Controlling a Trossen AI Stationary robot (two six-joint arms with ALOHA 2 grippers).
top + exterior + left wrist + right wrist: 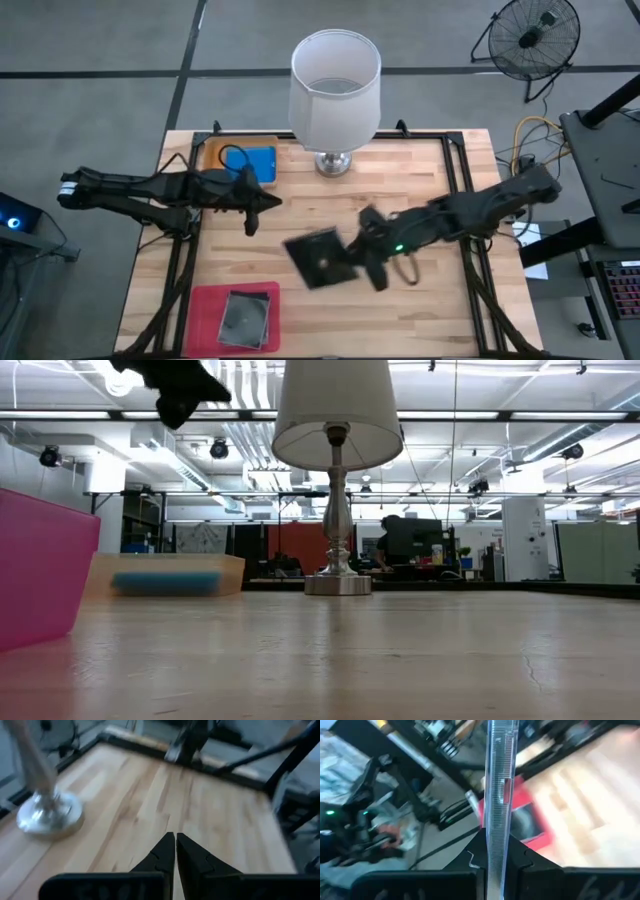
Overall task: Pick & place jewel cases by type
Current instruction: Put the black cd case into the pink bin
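While one blue case (258,163) lies in the orange tray (212,152) left of the lamp (335,85) and two grey cases (244,317) in the pink tray (202,308), sorting looks partly done. From above, the right gripper (362,262) carries another grey case (322,257) below the lamp; the left gripper (252,208) hovers empty. Wrist views: left jaws pressed together; right jaws pinch the case (499,785) edge-on.
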